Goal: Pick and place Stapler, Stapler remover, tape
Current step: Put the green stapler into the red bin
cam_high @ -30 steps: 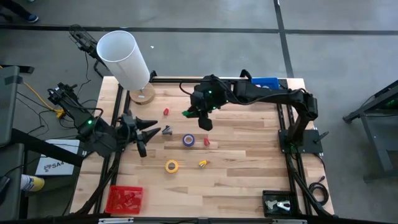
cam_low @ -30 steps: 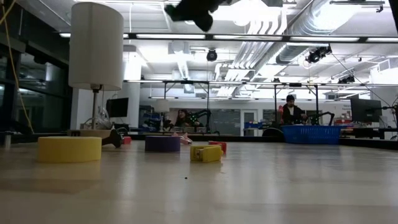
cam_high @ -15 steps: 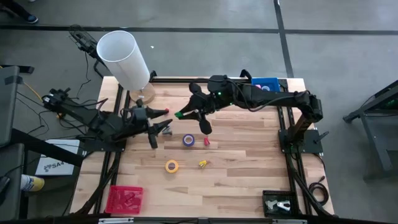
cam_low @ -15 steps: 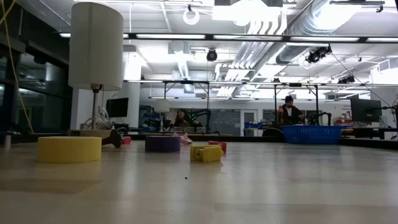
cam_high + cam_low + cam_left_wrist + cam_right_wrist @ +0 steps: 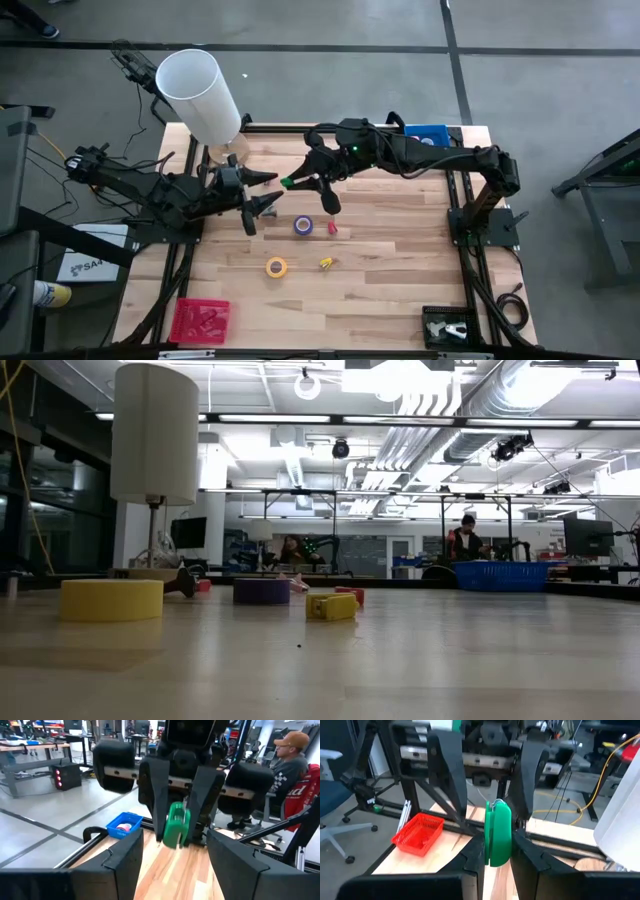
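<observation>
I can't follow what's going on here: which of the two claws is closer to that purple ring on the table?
Right, though only slightly. The right gripper, clamped on a green stapler, hangs nearer the purple tape; the left gripper, open, sits a little farther off.

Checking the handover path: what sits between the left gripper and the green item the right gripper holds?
Nothing: in the high view only bare table separates the open left gripper from the green item clamped in the right gripper.

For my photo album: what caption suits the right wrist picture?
Right end effector gripping a green stapler opposite the open left end effector, red basket beyond.
</observation>
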